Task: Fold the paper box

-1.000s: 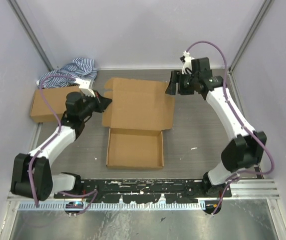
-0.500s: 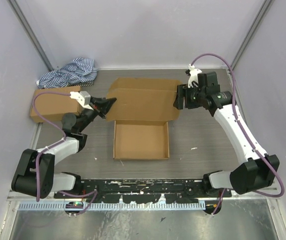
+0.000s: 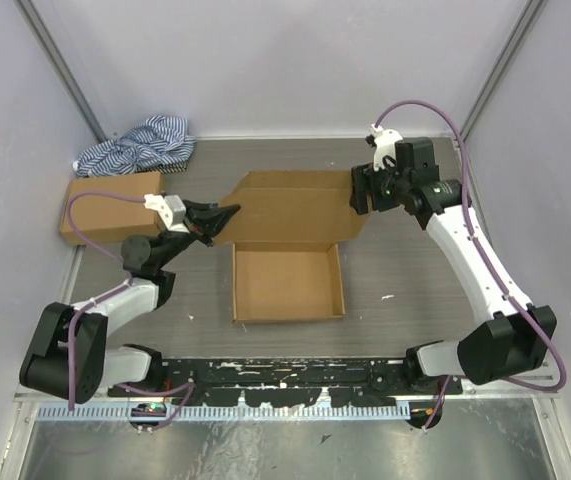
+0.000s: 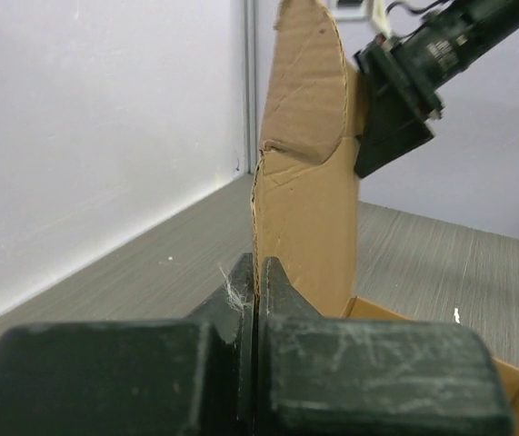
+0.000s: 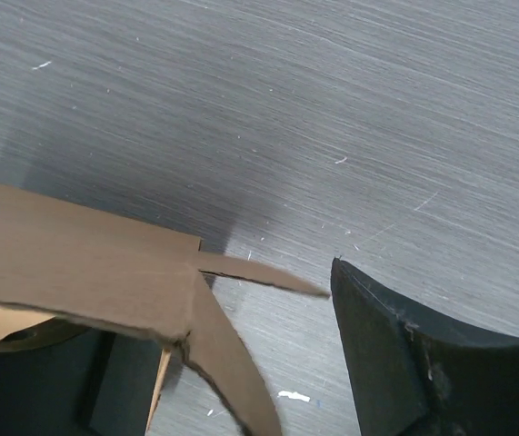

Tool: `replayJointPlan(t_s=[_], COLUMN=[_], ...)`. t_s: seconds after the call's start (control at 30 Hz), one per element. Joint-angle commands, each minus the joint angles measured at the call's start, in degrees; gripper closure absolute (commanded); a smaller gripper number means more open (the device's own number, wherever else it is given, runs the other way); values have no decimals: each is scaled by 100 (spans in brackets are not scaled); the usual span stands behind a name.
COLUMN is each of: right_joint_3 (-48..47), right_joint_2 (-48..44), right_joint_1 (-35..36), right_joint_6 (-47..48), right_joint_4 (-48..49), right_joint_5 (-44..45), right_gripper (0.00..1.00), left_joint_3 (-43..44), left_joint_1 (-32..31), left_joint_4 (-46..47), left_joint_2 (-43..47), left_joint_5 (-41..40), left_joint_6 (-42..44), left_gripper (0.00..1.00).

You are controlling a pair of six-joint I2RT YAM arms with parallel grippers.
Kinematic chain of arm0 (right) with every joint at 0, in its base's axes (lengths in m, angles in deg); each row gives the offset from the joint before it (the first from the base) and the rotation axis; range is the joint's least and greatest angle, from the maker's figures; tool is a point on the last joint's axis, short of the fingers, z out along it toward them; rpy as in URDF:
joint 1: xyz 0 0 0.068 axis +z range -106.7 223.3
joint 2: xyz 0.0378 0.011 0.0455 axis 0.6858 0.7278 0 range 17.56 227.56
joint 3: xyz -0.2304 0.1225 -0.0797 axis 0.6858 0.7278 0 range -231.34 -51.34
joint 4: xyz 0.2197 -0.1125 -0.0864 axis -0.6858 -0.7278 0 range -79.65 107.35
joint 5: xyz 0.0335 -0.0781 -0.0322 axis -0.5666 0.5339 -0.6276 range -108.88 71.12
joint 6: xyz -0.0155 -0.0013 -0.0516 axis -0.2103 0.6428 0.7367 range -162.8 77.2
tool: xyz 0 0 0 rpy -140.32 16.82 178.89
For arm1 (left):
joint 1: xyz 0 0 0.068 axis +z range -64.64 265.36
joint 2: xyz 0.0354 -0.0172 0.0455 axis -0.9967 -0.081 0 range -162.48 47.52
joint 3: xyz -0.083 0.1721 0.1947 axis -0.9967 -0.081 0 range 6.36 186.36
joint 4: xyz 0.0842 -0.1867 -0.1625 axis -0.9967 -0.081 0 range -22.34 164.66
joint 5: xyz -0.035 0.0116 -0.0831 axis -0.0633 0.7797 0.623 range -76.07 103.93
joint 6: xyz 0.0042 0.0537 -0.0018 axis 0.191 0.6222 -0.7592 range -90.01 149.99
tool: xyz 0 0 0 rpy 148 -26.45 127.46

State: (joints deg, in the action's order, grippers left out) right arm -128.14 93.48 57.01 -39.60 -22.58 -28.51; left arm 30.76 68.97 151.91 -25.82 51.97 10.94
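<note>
The paper box is brown cardboard with its shallow tray [image 3: 287, 283] on the table and its hinged lid [image 3: 290, 208] raised behind it. My left gripper [image 3: 227, 215] is shut on the lid's left edge. In the left wrist view the jaws [image 4: 257, 292] pinch the cardboard edge, and the lid [image 4: 304, 209] stands upright beyond them. My right gripper [image 3: 361, 192] is open at the lid's right end. In the right wrist view the lid's corner and a bent flap [image 5: 214, 345] lie between its wide-apart fingers [image 5: 404, 363], touching neither that I can see.
A smaller brown cardboard box [image 3: 105, 205] stands at the left wall, with a blue striped cloth [image 3: 140, 145] behind it. Grey walls close in the left, back and right sides. A black rail [image 3: 285, 375] runs along the front by the arm bases.
The box has slid to the right and its lid has tilted up. My left gripper followed rightward, holding the lid's edge. My right gripper shifted slightly right and stays at the lid's right end.
</note>
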Motion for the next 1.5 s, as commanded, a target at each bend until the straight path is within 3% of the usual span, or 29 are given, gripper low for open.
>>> replayJointPlan(t_s=[0.0, 0.2, 0.43, 0.73, 0.87, 0.9, 0.93, 1.03, 1.23, 1.47], right_joint_3=[102, 347, 103, 139, 158, 139, 120, 55, 361, 544], right_joint_2=[58, -180, -68, 220, 328, 349, 360, 360, -87, -514], right_joint_1=[7, -4, 8, 8, 8, 3, 12, 13, 69, 173], right_joint_6=[549, 752, 596, 315, 145, 92, 44, -145, -615, -813], right_joint_4=[679, 963, 649, 998, 1178, 1181, 1168, 1059, 1139, 1222], right_joint_5=[-455, -1089, -1547, -1063, -949, -938, -929, -796, 8, 589], right_gripper=[25, 28, 41, 49, 70, 84, 89, 99, 99, 99], left_joint_3=[-25, -6, 51, 56, 46, 60, 70, 227, 825, 1063], left_joint_1=[-27, -29, -30, -41, -54, -54, -51, -59, -60, -93], left_joint_4=[466, 457, 327, 265, 241, 184, 107, -385, -2650, -4039], left_joint_2=[311, 243, 149, 188, 182, 183, 181, 233, 661, 1198], left_joint_5=[123, 139, 106, 175, 131, 103, 87, -114, -764, -1295], left_joint_6=[243, 210, 101, 110, 112, 100, 98, -11, -84, 559], left_gripper=[100, 100, 100, 100, 100, 100, 100, 99, 75, 68])
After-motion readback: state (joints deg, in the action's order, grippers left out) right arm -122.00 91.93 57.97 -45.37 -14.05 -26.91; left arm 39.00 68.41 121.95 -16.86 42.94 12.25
